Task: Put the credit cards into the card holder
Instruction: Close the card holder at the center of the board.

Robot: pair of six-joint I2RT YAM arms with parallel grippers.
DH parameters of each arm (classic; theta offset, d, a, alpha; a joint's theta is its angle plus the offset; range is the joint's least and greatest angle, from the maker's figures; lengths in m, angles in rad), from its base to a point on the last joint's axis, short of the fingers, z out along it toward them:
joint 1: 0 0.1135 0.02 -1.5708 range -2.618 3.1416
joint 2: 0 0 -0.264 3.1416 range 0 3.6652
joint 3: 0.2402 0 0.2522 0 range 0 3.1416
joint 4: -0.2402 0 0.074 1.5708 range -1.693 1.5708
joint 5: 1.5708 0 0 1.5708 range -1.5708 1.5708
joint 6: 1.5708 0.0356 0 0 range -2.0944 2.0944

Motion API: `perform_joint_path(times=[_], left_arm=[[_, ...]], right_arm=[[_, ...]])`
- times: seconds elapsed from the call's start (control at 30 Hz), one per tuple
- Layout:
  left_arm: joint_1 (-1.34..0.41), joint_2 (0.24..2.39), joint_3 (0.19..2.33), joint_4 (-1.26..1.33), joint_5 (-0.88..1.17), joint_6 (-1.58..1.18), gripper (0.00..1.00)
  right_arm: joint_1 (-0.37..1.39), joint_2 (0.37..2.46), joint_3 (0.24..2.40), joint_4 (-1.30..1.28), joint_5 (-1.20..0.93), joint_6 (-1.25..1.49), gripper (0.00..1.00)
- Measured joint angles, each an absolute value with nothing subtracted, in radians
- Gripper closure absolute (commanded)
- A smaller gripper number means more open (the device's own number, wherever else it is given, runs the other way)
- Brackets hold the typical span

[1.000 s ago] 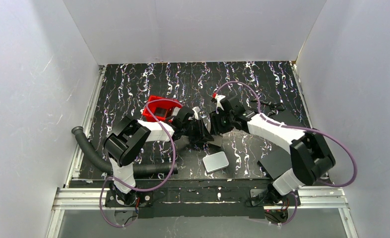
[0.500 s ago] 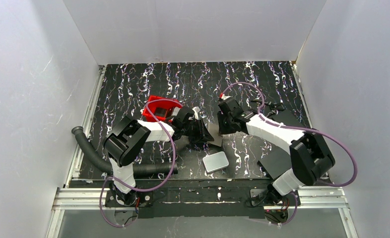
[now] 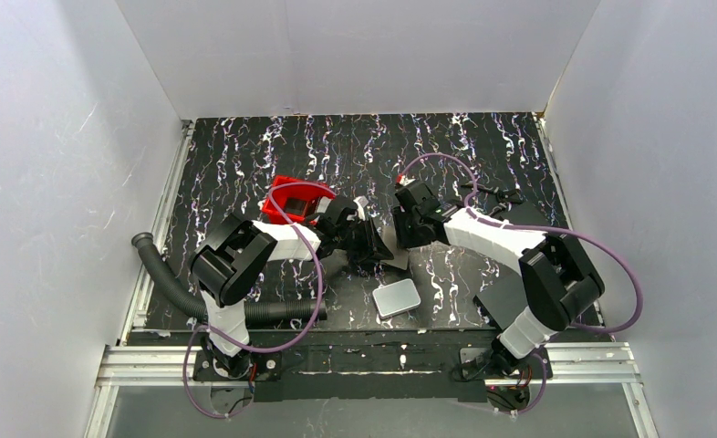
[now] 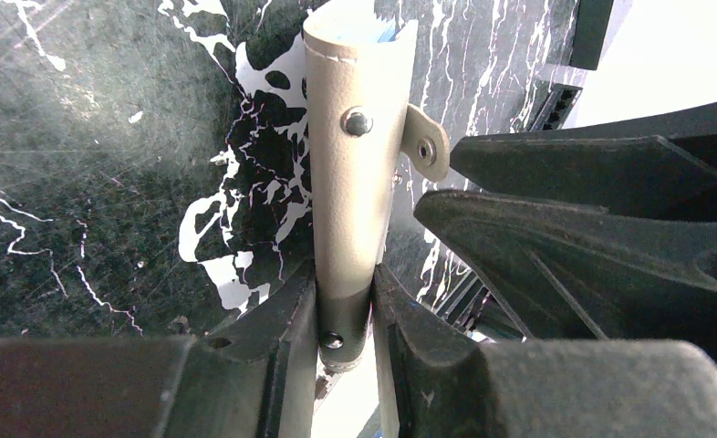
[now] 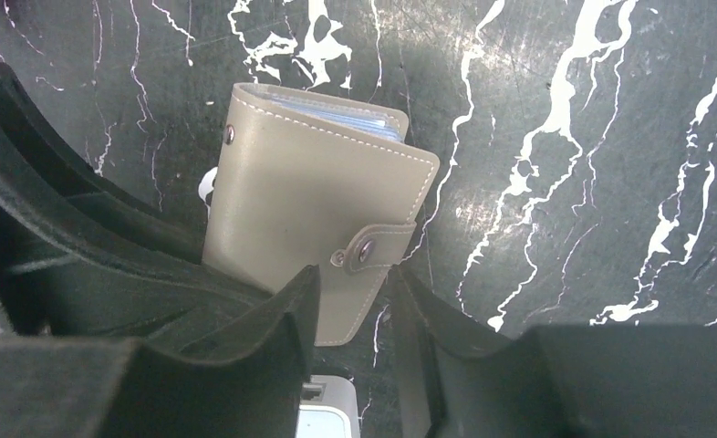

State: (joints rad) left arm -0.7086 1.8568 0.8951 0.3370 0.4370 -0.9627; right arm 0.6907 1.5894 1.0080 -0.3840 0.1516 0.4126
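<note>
— Where's the card holder (image 5: 309, 201)?
— Just beyond the white slab (image 3: 397, 297), clamped edge-on in the left gripper (image 4: 346, 310), mouth pointing away, clear plastic sleeves showing inside.
— And the right gripper (image 5: 355, 310)?
— At the snap tab (image 5: 366, 248), facing the holder's flat side. Whether it's pinching, I can't tell.

A red tray (image 3: 277, 203) sits left of the worktop's centre, a white slab (image 3: 397, 298) (rounded corners) by the near edge, and a black sheet (image 3: 499, 306) toward the near-right corner.
</note>
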Motion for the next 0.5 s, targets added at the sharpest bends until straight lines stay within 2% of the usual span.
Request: perform_joint_path(times=[0.07, 0.17, 0.37, 0.5], left_arm=[[-0.709, 1.857, 0.896, 0.337, 0.437, -0.962, 1.00], [-0.709, 1.857, 0.896, 0.336, 0.437, -0.962, 1.00], [-0.709, 1.857, 0.897, 0.336, 0.437, -0.962, 1.00], [-0.709, 1.857, 0.897, 0.336, 0.437, -0.962, 1.00]], right_arm=[[0.691, 1.599, 1.012, -0.378, 0.154, 0.411, 0.70], [0.691, 1.614, 1.015, -0.368, 0.162, 0.411, 0.72], [0.691, 1.615, 1.019, -0.363, 0.184, 0.395, 0.83], [0.691, 1.615, 1.019, -0.363, 0.193, 0.387, 0.98]])
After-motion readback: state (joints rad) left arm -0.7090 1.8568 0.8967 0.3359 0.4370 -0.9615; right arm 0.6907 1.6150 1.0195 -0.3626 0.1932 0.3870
